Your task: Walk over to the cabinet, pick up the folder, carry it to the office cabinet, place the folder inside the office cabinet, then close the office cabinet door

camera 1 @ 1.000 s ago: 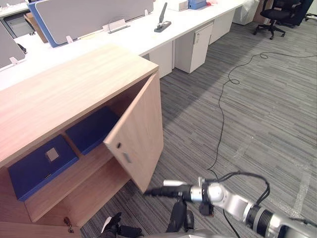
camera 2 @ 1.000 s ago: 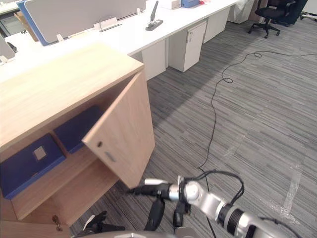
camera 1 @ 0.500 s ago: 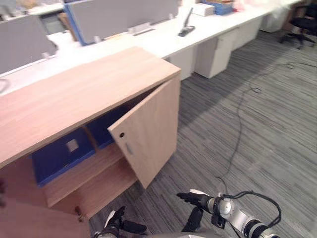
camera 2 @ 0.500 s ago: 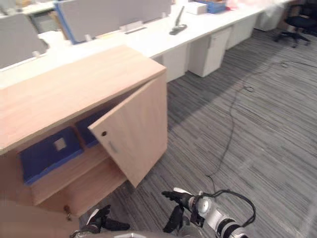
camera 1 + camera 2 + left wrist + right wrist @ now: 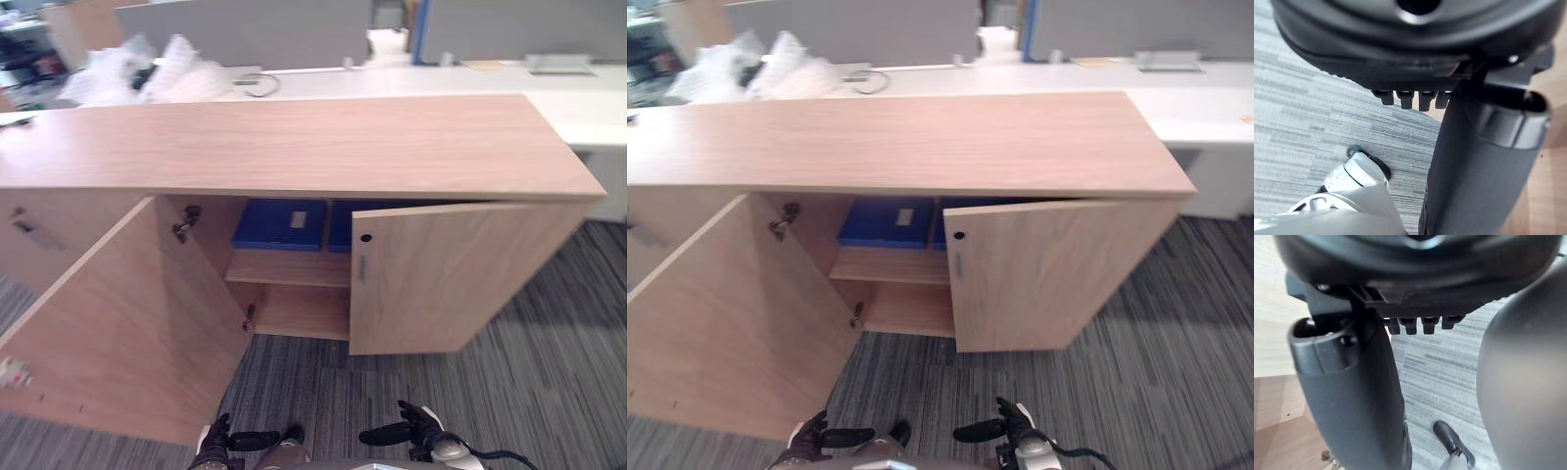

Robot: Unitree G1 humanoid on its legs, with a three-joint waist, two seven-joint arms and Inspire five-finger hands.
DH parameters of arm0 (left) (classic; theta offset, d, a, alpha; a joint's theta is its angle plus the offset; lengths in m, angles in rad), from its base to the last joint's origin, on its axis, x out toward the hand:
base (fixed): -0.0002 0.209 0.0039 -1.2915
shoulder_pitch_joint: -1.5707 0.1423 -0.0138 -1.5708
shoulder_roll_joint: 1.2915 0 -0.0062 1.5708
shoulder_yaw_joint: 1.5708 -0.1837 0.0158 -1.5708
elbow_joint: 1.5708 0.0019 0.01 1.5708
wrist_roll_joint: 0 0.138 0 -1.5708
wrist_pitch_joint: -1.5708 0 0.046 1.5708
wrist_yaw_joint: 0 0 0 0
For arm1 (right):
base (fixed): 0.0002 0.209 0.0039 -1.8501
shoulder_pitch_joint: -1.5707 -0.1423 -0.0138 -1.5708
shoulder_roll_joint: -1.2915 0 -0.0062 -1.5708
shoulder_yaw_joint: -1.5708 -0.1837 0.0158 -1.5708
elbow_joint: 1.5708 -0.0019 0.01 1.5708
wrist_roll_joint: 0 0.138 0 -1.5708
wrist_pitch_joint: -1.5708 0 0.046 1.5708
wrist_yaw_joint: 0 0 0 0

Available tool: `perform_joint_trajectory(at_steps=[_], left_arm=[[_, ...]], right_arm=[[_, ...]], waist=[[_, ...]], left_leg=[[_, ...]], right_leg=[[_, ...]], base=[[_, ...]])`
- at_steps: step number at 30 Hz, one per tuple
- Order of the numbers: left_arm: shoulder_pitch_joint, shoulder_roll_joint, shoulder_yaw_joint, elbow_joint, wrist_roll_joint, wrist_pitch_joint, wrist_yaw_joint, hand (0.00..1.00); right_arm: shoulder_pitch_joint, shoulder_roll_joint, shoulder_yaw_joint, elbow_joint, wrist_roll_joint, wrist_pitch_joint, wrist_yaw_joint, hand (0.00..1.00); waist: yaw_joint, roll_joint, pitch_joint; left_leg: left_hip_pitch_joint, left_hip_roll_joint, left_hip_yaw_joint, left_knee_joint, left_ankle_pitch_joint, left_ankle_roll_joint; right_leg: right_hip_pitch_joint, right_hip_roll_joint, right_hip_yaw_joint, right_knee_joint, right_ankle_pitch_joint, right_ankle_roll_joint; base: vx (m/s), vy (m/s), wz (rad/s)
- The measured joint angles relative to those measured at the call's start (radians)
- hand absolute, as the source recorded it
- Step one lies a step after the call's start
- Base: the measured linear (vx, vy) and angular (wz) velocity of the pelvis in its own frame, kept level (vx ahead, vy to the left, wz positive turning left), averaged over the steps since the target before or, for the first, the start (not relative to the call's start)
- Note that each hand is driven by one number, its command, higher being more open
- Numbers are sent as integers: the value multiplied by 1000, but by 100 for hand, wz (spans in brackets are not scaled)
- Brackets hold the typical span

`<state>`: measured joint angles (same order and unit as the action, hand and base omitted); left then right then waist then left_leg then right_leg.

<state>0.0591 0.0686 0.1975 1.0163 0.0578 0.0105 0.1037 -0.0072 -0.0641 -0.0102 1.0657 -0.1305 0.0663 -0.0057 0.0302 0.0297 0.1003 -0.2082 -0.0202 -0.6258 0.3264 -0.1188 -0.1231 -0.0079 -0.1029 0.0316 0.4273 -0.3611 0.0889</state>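
The wooden office cabinet [image 5: 294, 142] stands right in front of me with both doors open. Its left door [image 5: 118, 323] is swung wide towards me and its right door [image 5: 451, 279] stands partly open. On the upper shelf lies a blue folder [image 5: 281, 224] with a white label. A second blue folder [image 5: 341, 223] lies beside it, half hidden by the right door. My left hand [image 5: 230, 441] and right hand [image 5: 402, 431] hang low over the carpet, well short of the cabinet. Both are open with nothing in them.
A closed cabinet section with a metal handle [image 5: 34, 235] adjoins on the left. Behind the cabinet runs a white desk [image 5: 598, 108] with grey dividers and a heap of clear wrapping [image 5: 147, 69]. Grey carpet [image 5: 549, 392] spreads to the right.
The camera has swung round from the cabinet's right side to face its front, bringing the left door into view. My right arm has drawn back from near the right door to the picture's bottom edge.
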Motion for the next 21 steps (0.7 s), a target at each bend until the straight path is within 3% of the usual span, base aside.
perform_joint_trajectory(at_steps=[3, 5, 6, 7, 8, 9, 11, 12, 13, 14, 15, 16, 17, 18, 19, 20, 21], left_arm=[[3, -50, 63, -50, -72, -4, 5, 100], [3, -56, 76, -54, -101, -4, -3, 100], [-5, -54, 115, -55, -126, -5, -1, 100], [-4, -59, 149, -62, -141, -7, 0, 100], [-4, -60, 153, -63, -145, -8, 0, 100], [-4, -66, 178, -66, -151, -12, -1, 100], [-8, -71, 208, -58, -174, -18, -3, 100], [-8, -71, 203, -46, -171, -23, -3, 100], [-9, -70, 188, -20, -166, -24, -4, 100], [-14, -65, 171, -4, -165, -24, -5, 100], [-28, -50, 168, 12, -164, -22, -12, 100], [-31, -43, 160, 20, -163, -23, -13, 100], [-36, -28, 134, 41, -156, -23, -13, 100], [-46, -17, 125, 72, -157, -20, -17, 100], [-45, -18, 124, 83, -158, -19, -16, 100], [-44, -23, 115, 101, -158, -19, -16, 100], [-36, -22, 91, 106, -158, -21, -15, 100]], right_arm=[[14, -1, -5, 20, 19, 0, -5, 100], [21, 16, -41, 21, 27, 0, -7, 100], [25, 38, -99, 22, 49, -1, -10, 100], [31, 49, -145, 23, 61, -2, -12, 100], [32, 52, -154, 23, 62, -3, -12, 100], [34, 55, -178, 28, 62, -5, -11, 100], [43, 58, -301, 27, 87, -11, -11, 100], [47, 57, -332, 29, 96, -11, -12, 100], [50, 55, -387, 29, 107, -11, -13, 100], [46, 55, -429, 30, 133, -12, -13, 100], [37, 64, -483, 41, 139, -10, -13, 100], [35, 69, -498, 54, 146, -9, -13, 100], [33, 75, -508, 79, 177, -11, -12, 100], [35, 81, -525, 92, 198, -13, -10, 100], [35, 72, -535, 97, 216, -14, -8, 100], [26, 63, -554, 107, 219, -13, -5, 100], [24, 61, -561, 111, 235, -11, -5, 100]], waist=[[24, -21, -7], [23, -45, -6], [14, -68, 6], [12, -73, 10], [12, -77, 12], [19, -84, 14], [12, -62, 22], [6, -55, 20], [-9, -41, 17], [-14, -18, 17], [-23, -33, 27], [-25, -47, 25], [-39, -72, 21], [-52, -85, 13], [-51, -69, 11], [-51, -53, 21], [-52, -47, 21]], left_leg=[[-33, 14, 0, 22, 5, -42], [-52, 8, 33, 36, 31, -25], [-74, 18, 185, 63, 67, 26], [-87, 48, 362, 66, 89, 60], [-88, 55, 396, 65, 92, 68], [-93, 87, 492, 76, 75, 105], [-153, 223, 799, 371, -30, 99], [-142, 236, 841, 402, -50, 99], [-121, 245, 905, 397, -109, 111], [-119, 240, 947, 349, -126, 139], [-109, 176, 941, 272, -106, 170], [-99, 136, 929, 214, -74, 174], [-56, 52, 908, 66, -4, 180], [-26, 32, 954, 11, -1, 187], [-12, 47, 971, 7, 3, 179], [16, 15, 957, -66, 42, 202], [71, -19, 939, -197, 105, 200]], right_leg=[[16, 28, -66, 2, -16, -14], [34, 22, -101, -7, -20, -17], [69, 7, -141, -24, -20, -18], [90, 2, -171, -35, -18, -21], [93, 0, -178, -38, -17, -23], [98, -2, -190, -45, -12, -30], [116, -10, -248, -51, -7, -30], [119, -15, -260, -52, -6, -29], [117, -25, -293, -49, -6, -26], [116, -22, -323, -35, -11, -15], [105, -48, -333, -33, -14, -16], [103, -59, -326, -50, -13, -24], [114, -53, -325, -137, 1, -48], [147, -75, -342, -202, 61, -21], [157, -72, -362, -210, 65, -14], [165, -78, -386, -205, 78, -27], [165, -85, -398, -205, 109, -42]], base=[[4, -139, 71], [32, -74, 61], [25, -71, 85], [6, -50, 77], [2, -38, 44], [-6, -24, 24], [23, 16, 53], [77, 107, 81], [76, 127, 81], [119, 178, 117], [91, 124, 106], [76, 80, 132], [-1, -29, 137], [4, -24, 129], [17, -2, 97], [53, 57, 63], [54, 67, 63]])
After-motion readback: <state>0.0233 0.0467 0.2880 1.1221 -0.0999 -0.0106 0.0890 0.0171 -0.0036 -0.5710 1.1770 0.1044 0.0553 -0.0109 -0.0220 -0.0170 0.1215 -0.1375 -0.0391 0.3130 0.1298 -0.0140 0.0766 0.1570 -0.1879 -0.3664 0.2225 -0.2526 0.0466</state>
